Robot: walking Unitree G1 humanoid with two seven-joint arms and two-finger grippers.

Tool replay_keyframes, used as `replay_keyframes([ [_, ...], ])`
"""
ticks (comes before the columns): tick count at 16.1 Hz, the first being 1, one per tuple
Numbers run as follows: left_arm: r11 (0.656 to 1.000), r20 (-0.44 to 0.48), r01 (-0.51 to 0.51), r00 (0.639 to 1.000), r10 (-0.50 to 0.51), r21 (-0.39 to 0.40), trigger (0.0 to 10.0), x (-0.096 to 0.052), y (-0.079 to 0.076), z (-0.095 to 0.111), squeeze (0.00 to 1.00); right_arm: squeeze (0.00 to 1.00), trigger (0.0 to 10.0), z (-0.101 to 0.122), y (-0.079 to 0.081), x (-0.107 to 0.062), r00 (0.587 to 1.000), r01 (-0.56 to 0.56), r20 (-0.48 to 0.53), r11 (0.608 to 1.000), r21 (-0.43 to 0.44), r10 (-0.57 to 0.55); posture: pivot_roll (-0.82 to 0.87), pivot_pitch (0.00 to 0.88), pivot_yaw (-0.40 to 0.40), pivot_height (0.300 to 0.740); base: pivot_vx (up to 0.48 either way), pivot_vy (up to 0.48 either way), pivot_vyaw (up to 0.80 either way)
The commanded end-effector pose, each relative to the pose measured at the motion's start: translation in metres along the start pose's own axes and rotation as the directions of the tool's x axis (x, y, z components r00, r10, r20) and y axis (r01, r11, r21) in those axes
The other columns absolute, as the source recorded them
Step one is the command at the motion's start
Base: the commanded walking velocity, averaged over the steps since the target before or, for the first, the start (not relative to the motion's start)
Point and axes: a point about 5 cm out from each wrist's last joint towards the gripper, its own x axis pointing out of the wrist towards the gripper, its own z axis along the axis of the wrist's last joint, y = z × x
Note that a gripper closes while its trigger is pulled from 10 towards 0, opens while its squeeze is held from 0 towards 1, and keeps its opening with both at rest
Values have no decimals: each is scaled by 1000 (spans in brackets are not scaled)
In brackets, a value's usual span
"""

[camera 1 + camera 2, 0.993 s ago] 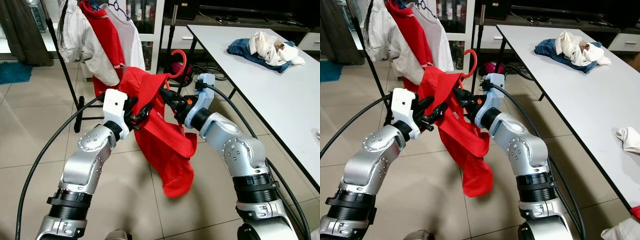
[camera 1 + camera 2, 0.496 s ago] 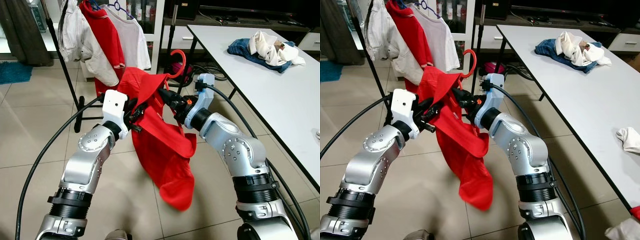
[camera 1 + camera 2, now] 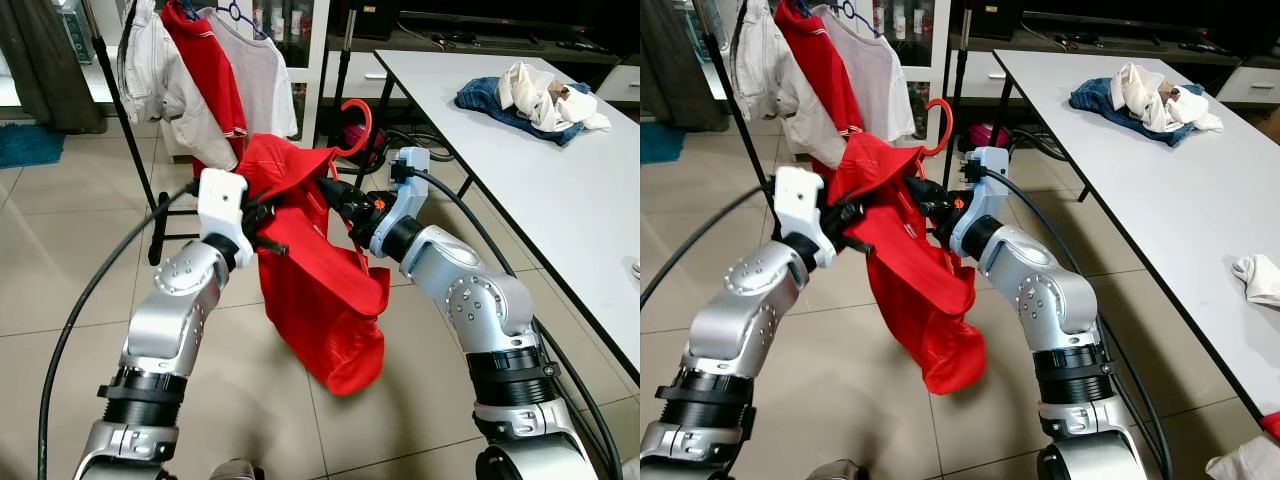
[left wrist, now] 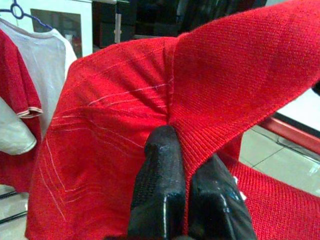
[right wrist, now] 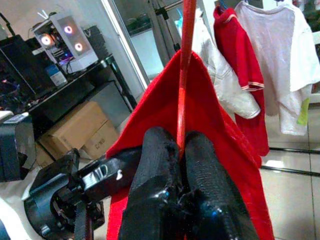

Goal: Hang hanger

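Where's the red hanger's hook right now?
In the left eye view the red hanger's hook sticks up centre frame, above the red garment, just over the right gripper and short of the clothes rack.

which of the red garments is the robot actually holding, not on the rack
The red garment on the red hanger, held in front between the left gripper and right gripper. The other red shirt hangs on the rack among white clothes.

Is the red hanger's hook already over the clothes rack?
No, the red hanger is held free in the air by the right claw, away from the clothes rack.
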Motion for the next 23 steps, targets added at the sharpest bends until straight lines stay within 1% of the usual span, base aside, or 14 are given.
replay_keyframes([
  [1, 1000, 12, -5, 1000, 5, -15, 0, 2, 0, 5, 0, 0, 10000, 9, 0, -2, 1000, -9, 23, 1000, -25, 10, -19, 0, -91, 740, 0, 0, 0],
  [2, 1000, 14, -5, 1000, 5, -21, 0, 3, 0, 5, 0, 0, 10000, 9, 0, -2, 1000, -9, 22, 1000, -27, 10, -20, 0, -92, 740, 0, 0, 0],
  [3, 999, 26, 1, 1000, 0, -45, 0, 3, -1, 7, 0, 0, 10000, 8, 0, -2, 1000, -10, 18, 999, -30, 10, -22, 0, -92, 740, 0, 0, 0],
  [5, 998, 35, 5, 999, -3, -55, 0, 4, -1, 12, 0, 0, 10000, 5, -1, -3, 1000, -5, 1, 999, -46, 5, -23, 0, -93, 740, 0, 0, 0],
  [9, 999, 110, 33, 993, -33, 2, 0, 9, 1, 54, 0, 0, 10000, -17, -12, -13, 990, 33, -132, 990, -137, -52, -22, 0, -99, 740, 0, 0, 0],
  [10, 999, 110, 36, 993, -38, 20, 0, 9, 2, 60, 0, 0, 10000, -21, -14, -16, 986, 38, -157, 987, -159, -63, -22, 0, -98, 740, 0, 0, 0],
  [11, 999, 90, 18, 996, -23, 47, 0, 9, 5, 65, 0, 0, 10000, -28, -16, -19, 977, 40, -196, 978, -203, -80, -23, 0, -97, 740, 0, 0, 0],
  [13, 998, 64, -5, 998, 1, 61, 0, 9, 9, 68, 0, 0, 10000, -31, -15, -21, 973, 21, -220, 973, -232, -73, -24, 0, -96, 740, 0, 0, 0],
  [14, 998, 34, -15, 999, 13, 62, 0, 9, 10, 67, 0, 0, 10000, -33, -14, -22, 969, 4, -237, 970, -245, -64, -24, 0, -96, 740, 0, 0, 0],
  [16, 994, -30, 10, 1000, -6, 109, 0, 10, 6, 60, 0, 0, 10000, -34, -12, -22, 967, -14, -249, 964, -267, -55, -25, 0, -97, 740, 0, 0, 0],
  [17, 995, -43, 17, 999, -13, 98, 0, 10, 4, 57, 0, 0, 10000, -33, -11, -21, 967, -17, -249, 963, -269, -52, -25, 0, -97, 740, 0, 0, 0],
  [18, 994, -83, 3, 997, 6, 107, 0, 11, 3, 47, 0, 0, 10000, -30, -3, -19, 968, -61, -250, 961, -270, -8, -24, 0, -97, 740, 0, 0, 0],
  [21, 996, -88, -11, 996, 19, 93, 0, 15, 2, 47, 0, 0, 10000, -36, 6, -19, 952, -127, -304, 943, -306, 30, -27, 0, -100, 740, 0, 0, 0],
  [23, 995, -128, -14, 991, 26, 94, 0, 18, 1, 44, 0, 0, 10000, -42, 11, -19, 946, -146, -323, 937, -316, 39, -28, 0, -100, 740, 0, 0, 0],
])
